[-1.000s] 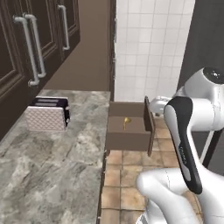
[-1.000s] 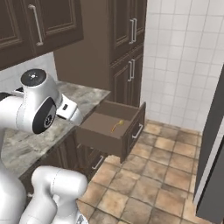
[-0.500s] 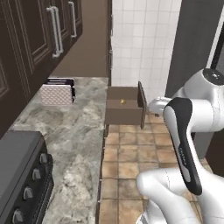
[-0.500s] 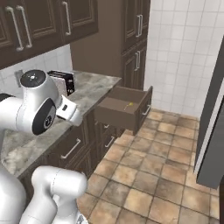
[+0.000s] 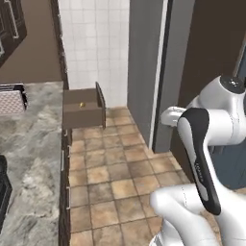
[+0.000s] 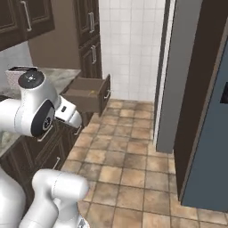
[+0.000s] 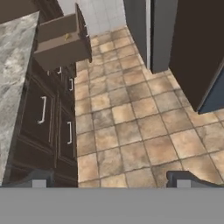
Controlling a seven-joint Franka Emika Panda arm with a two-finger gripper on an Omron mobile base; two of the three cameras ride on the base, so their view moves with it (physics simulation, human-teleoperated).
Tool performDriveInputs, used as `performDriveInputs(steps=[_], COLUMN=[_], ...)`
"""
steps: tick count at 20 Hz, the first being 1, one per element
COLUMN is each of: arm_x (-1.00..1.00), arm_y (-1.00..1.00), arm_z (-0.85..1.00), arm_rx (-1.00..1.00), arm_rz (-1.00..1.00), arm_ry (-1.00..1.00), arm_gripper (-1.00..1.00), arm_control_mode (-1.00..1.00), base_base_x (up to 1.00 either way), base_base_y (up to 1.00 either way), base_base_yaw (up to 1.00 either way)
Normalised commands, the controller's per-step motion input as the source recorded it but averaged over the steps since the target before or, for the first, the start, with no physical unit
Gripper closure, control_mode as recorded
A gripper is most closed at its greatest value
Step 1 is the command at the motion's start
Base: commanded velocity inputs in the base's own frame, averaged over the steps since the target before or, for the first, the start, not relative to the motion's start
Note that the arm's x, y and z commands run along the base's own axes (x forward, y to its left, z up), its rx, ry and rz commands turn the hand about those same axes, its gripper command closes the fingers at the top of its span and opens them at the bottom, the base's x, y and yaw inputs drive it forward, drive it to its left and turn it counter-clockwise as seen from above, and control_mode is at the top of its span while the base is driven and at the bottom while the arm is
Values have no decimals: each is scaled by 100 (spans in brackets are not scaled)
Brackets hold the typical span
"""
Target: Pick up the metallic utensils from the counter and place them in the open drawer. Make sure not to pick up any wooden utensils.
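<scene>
Gripper [image 7: 109, 179] up over the tiled floor [image 7: 131, 127], jaws spread wide apart with nothing between them. The open drawer [image 5: 82, 109] juts out from the dark cabinets at the far end of the counter [image 5: 29, 144], and there's a small golden utensil [image 5: 82, 104] lying inside it, near the middle of the drawer floor. A toaster [image 5: 11, 98] sits on the counter toward its far edge, set back from the drawer toward the wall. The tall grey fridge [image 6: 178, 75] stands across the floor.

The robot arm [image 5: 211, 158] is shiny white with big round joints and fat smooth tubes. Black bands wrap its bends, and one round joint has a dark grey cap with a small ring
</scene>
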Motion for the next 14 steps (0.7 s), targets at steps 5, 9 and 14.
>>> performDriveInputs(steps=[5,9,14], arm_x=[0,0,0], arm_y=[0,0,0], arm_z=[0,0,0], arm_rx=[0,0,0], arm_rz=[0,0,0], arm_ry=[0,0,0], arm_gripper=[-100,-100,-100], arm_control_mode=[100,100,100], base_base_x=[-52,0,10], base_base_y=[-42,-22,-13], base_base_yaw=[-68,-85,-84])
